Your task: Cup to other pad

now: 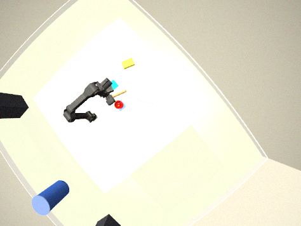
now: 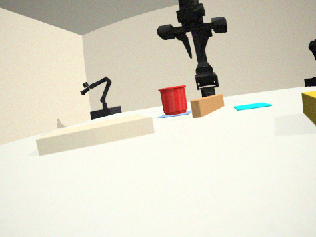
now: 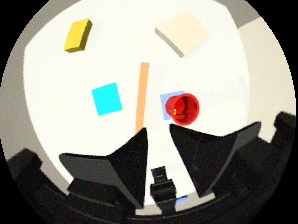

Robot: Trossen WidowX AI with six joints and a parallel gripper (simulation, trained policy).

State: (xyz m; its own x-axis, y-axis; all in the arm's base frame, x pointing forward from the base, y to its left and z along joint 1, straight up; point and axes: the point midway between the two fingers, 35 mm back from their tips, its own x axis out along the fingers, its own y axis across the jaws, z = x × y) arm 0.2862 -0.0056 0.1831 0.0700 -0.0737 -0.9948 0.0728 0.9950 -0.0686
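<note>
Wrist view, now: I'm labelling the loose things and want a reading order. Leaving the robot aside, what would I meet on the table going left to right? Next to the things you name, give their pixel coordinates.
Yellow block (image 1: pixel 128 63) (image 2: pixel 310 106) (image 3: pixel 78 35), cyan pad (image 1: pixel 114 84) (image 2: pixel 253 106) (image 3: pixel 107 99), orange bar (image 1: pixel 120 93) (image 2: pixel 207 106) (image 3: pixel 142 95). Beyond these, the blue pad, cup and cream block overlap from left to right, so I leave them out.

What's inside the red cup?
Inside the round red cup are tiny yellow and green specks, maybe marbles. Its near wall hides some of the inside, so I can't count them.

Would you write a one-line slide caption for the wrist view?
Open, empty jaws above a red cup on a blue pad, a wooden bar separating it from the cyan pad.
</note>
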